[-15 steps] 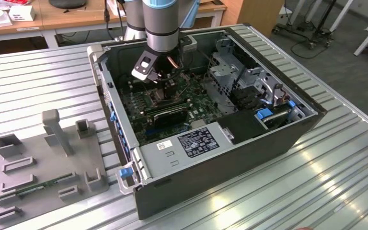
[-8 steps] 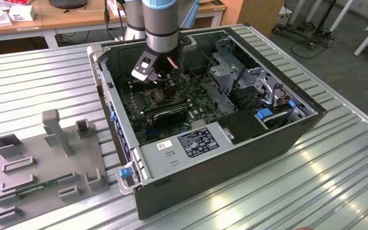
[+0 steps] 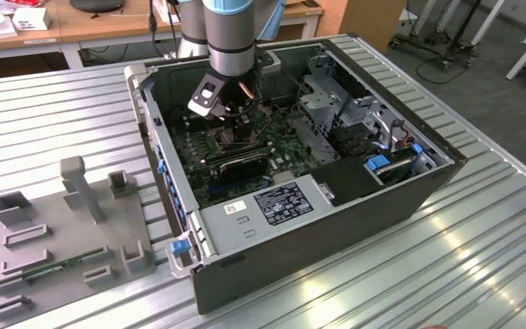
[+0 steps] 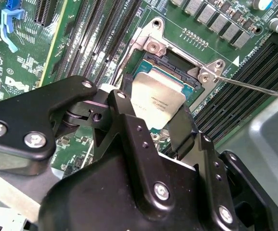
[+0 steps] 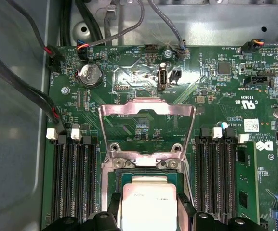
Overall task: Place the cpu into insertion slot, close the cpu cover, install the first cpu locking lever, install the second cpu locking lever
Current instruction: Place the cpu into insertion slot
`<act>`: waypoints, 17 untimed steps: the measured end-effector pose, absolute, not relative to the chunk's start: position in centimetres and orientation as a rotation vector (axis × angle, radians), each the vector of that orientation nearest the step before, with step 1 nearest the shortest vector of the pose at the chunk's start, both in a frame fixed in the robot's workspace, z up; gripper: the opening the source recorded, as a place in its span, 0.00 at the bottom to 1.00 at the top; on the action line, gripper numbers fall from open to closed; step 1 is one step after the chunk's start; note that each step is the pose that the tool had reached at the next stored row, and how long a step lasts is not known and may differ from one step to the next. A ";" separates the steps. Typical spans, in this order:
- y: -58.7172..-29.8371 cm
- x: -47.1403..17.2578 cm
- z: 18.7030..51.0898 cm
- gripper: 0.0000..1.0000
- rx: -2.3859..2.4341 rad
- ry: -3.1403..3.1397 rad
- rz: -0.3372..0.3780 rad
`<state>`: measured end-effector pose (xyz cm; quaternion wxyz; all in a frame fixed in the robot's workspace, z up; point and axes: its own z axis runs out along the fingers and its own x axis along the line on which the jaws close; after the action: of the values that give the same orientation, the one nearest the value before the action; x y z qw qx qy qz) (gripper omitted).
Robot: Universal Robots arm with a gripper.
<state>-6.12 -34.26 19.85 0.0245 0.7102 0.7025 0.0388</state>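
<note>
Ribbed metal counter point(image 3: 53, 116) carries an open computer case point(image 3: 336, 226) near the middle of the exterior view, with wooden desks point(image 3: 107, 24) along the frame's upper edge behind it. The arm point(image 3: 231, 34) reaches down into the case from above, and the claw point(image 3: 233, 118) sits low over the green motherboard point(image 3: 244, 147).

In both wrist views the claw point(image 4: 155, 109) point(image 5: 150, 211) is narrowed onto the cpu point(image 4: 158, 103) point(image 5: 147, 202). Its black fingers point(image 4: 183, 131) press against two opposite edges of the chip, whose silvery top faces up. The cpu hangs directly over the insertion slot point(image 4: 170, 67); the slot's dark bed shows just past the chip's far edge. I cannot tell whether the chip touches the slot.

Beyond the slot, the cpu cover point(image 5: 147, 107) is swung open on its hinge, and the green board is visible through its square window. A thin metal rod point(image 4: 254, 87) runs out from a corner of the slot's rim. Long black memory slots point(image 5: 73, 178) lie in banks on both sides of the slot. Farther off on the motherboard point(image 5: 216, 86) sits a round coin battery point(image 5: 89, 74).

Outside the case, a grey fixture point(image 3: 71, 233) with upright posts rests on the counter at the exterior view's lower left.
</note>
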 end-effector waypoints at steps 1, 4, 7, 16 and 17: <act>-34.2 -6.1 19.8 0.54 2.197 2.173 0.120; -34.1 -6.1 19.8 0.54 2.197 2.173 0.120; -33.9 -6.2 19.7 0.54 2.198 2.172 0.120; -33.9 -6.3 19.5 0.54 2.203 2.167 0.120; -33.9 -6.3 19.4 0.54 2.203 2.167 0.120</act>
<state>-6.28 -33.92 19.45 0.0244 0.7121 0.7006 0.0388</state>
